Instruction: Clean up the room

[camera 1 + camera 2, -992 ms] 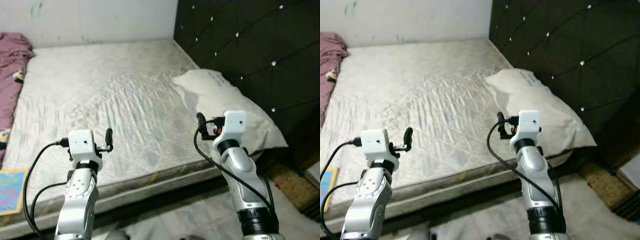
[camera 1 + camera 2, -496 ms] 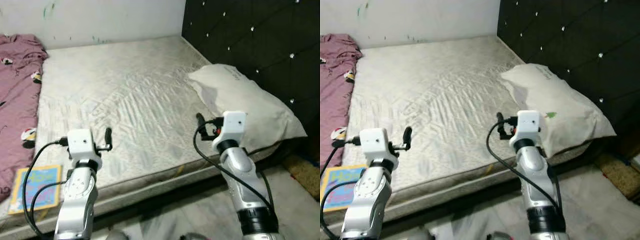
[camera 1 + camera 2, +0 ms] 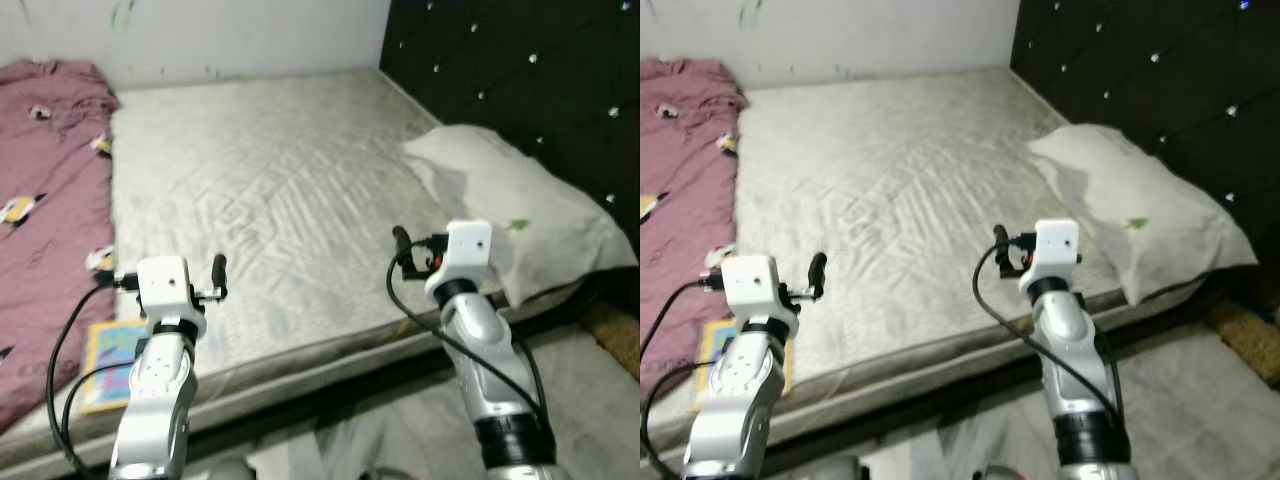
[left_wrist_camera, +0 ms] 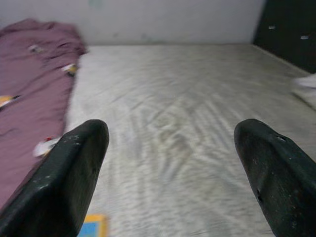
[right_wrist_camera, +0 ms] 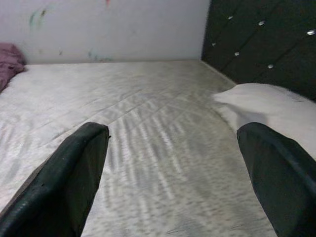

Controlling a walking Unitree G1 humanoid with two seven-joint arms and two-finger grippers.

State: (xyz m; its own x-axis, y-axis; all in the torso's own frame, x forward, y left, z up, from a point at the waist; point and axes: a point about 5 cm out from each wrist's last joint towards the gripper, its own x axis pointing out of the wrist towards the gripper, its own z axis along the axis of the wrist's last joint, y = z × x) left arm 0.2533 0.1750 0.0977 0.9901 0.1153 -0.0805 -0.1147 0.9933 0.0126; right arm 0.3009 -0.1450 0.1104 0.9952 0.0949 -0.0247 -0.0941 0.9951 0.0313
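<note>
1. The left gripper (image 4: 168,173) is raised over the near edge of the mattress (image 3: 290,190), its fingers spread wide and holding nothing.
2. The right gripper (image 5: 173,173) is held up slightly higher, also spread apart and empty, over the near edge of the mattress beside the pillow (image 3: 520,215).
3. The purple blanket (image 3: 45,200) lies bunched along the mattress's left side, well apart from the right gripper and nearer the left one (touching neither).
4. The blanket is crumpled, a dusty purple with small white and yellow patches scattered over it.
5. A book (image 3: 110,350) with a blue and yellow cover lies flat at the near left corner, just beside the blanket's edge and below the left arm.
6. The pillow is off-white and rests against the dark tufted headboard (image 3: 520,60) on the right.
</note>
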